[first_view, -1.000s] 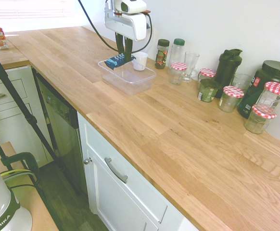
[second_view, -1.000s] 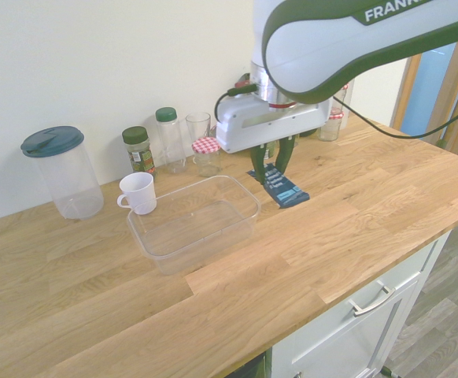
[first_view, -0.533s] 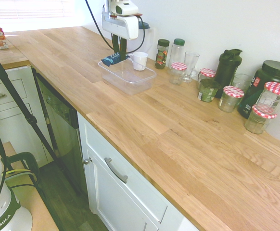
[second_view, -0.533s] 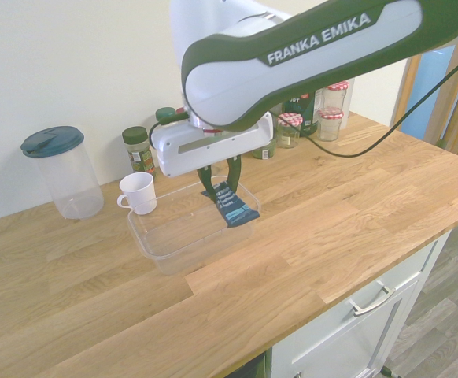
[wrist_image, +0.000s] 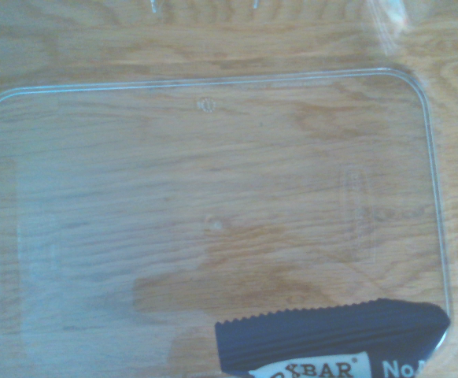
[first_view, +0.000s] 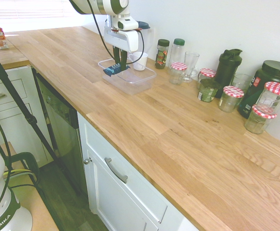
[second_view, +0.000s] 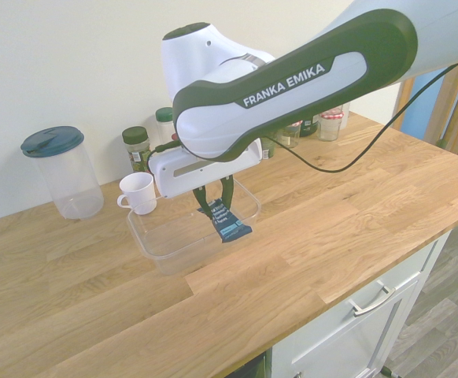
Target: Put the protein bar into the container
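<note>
hand clamped on protein bar, tilted over clear container

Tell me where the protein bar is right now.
The protein bar hangs tilted from the shut gripper over the clear container, toward its end farthest from the white cup.
</note>
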Robot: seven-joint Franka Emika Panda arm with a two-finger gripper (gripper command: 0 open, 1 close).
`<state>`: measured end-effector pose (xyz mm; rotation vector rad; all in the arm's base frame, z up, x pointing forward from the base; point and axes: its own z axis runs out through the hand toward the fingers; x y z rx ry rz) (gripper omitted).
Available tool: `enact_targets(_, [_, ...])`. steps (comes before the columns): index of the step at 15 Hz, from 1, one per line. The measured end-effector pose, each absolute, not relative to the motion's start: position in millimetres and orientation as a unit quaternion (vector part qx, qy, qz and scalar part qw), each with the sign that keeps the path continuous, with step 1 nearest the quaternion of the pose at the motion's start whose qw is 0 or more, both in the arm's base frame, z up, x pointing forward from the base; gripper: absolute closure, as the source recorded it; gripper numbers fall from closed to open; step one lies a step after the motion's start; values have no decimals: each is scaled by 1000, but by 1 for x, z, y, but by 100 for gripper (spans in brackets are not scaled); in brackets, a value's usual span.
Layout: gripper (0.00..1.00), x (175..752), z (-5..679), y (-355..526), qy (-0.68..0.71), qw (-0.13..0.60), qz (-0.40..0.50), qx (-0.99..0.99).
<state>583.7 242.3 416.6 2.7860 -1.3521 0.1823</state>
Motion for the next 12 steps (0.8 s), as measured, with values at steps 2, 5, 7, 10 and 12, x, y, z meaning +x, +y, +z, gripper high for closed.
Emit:
enact_targets(2, [100, 587, 409, 240, -438, 21, 57, 897])
enact_targets(5, [100, 601, 412, 239, -443, 15, 61, 894])
enact_targets(7, [100, 610, 412, 241, -444, 12, 62, 894])
enact_targets(10, [100, 626, 409, 241, -450, 12, 61, 891])
enact_targets(12, [100, 638, 409, 239, -456, 13, 59, 888])
